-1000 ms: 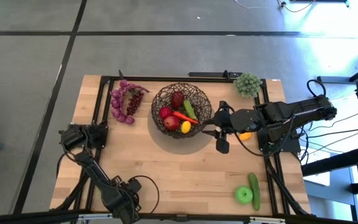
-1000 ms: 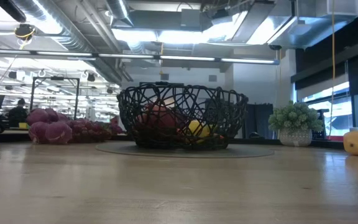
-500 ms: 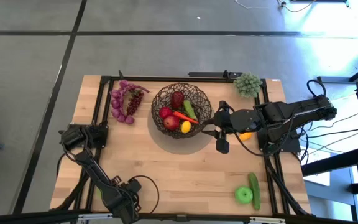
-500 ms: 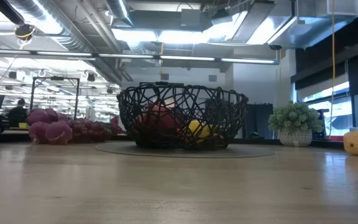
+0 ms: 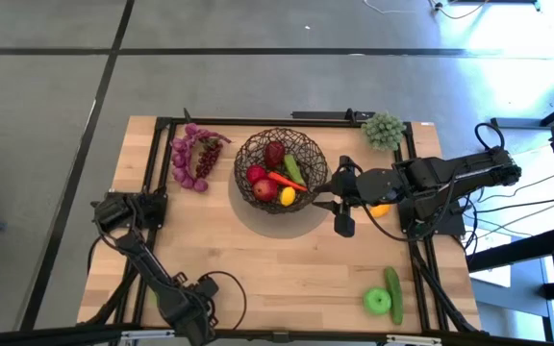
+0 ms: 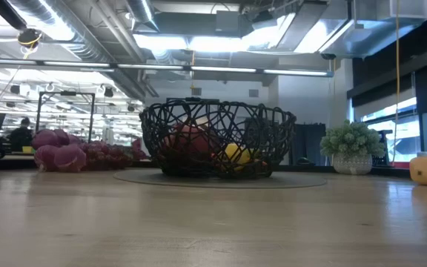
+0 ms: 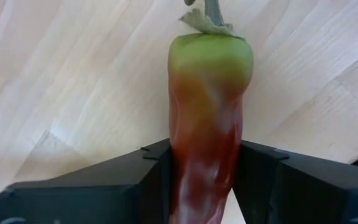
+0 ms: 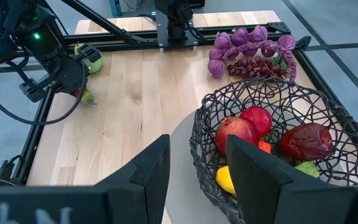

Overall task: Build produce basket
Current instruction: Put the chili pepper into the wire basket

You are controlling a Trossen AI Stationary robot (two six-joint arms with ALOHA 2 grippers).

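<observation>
Centrally, far side of table (image 5: 287, 259): wire basket (image 5: 279, 169) holding red apples (image 8: 235, 134), carrot (image 5: 282, 179), lemon (image 6: 233, 153). Grapes (image 5: 192, 158) beside it, on the table. Near left corner: left gripper (image 7: 205, 186), fingers pressed against a red-green chilli (image 7: 207, 118) lying on the wood. Right gripper (image 8: 196, 169) beside basket, fingers apart, holding nothing.

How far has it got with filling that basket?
Partly done. The basket already holds red apples, a lemon and a carrot. The left gripper has its fingers around a red pepper on the table. Grapes, a green apple and a cucumber wait outside. The right gripper idles open beside the basket.
</observation>
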